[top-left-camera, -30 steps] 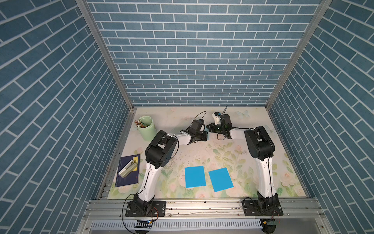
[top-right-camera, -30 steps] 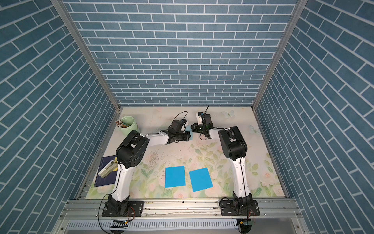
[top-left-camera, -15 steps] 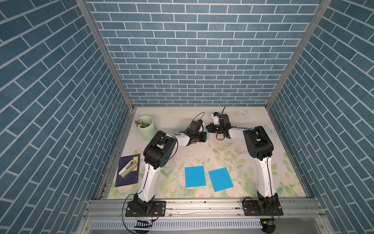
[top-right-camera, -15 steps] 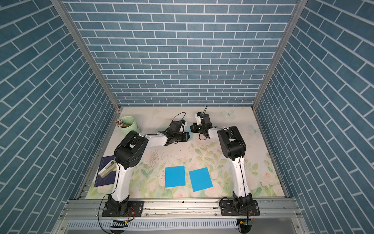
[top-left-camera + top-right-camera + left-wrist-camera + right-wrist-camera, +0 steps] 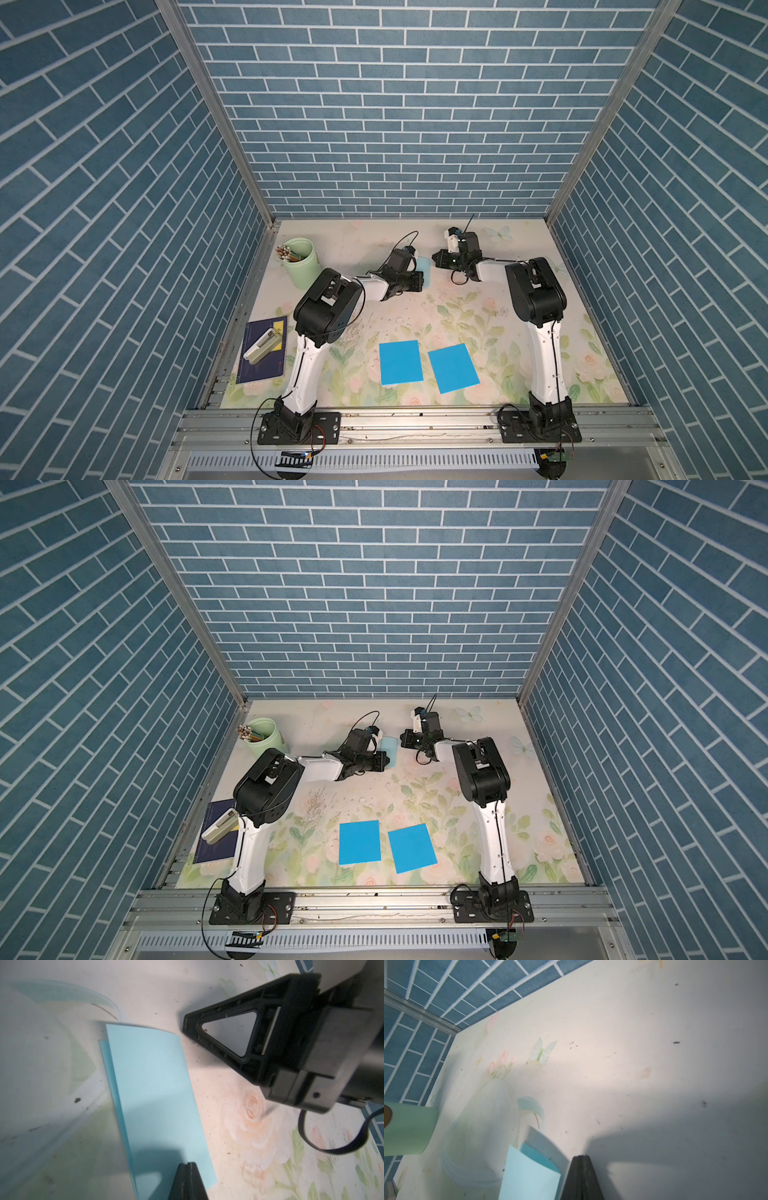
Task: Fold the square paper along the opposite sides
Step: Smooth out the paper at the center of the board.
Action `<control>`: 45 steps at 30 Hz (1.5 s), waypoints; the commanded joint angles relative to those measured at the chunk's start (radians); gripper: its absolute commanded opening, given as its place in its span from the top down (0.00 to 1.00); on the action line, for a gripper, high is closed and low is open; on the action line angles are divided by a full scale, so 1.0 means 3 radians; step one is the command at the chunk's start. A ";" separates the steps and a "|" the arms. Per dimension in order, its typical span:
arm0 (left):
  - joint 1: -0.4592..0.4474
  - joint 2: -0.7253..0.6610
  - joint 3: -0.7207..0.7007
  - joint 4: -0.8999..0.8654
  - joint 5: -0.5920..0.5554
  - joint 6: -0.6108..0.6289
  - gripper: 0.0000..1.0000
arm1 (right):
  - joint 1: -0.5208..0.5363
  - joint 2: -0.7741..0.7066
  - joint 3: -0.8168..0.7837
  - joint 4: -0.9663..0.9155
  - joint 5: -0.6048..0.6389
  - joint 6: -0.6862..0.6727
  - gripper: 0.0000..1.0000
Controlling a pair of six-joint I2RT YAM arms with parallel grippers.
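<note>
Paper (image 5: 153,1093), pale blue, doubled, is lying far-middle on the table (image 5: 357,249), flap bowing up. My left gripper (image 5: 188,1165), closed tight on nothing, is holding down its near end, my right gripper (image 5: 580,1158), likewise closed, just beside it. Pressing it unpinned is risking a slid, skewed crease.

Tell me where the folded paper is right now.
In both top views the folded paper lies at the far middle of the table, between the left gripper and the right gripper.
</note>
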 commanded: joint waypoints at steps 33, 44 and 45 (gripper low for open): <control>0.0026 0.0000 -0.0212 -0.0198 -0.0008 -0.0046 1.00 | 0.0140 0.0011 -0.0161 -0.0316 0.0224 -0.0201 1.00; 0.0042 -0.0008 -0.0252 -0.0192 -0.0002 -0.0041 1.00 | 0.0110 0.0147 -0.0003 -0.0395 0.0293 -0.0219 1.00; 0.0041 -0.0008 -0.0253 -0.0187 -0.0002 -0.0042 1.00 | 0.0106 0.0156 0.0004 -0.0401 0.0298 -0.0221 1.00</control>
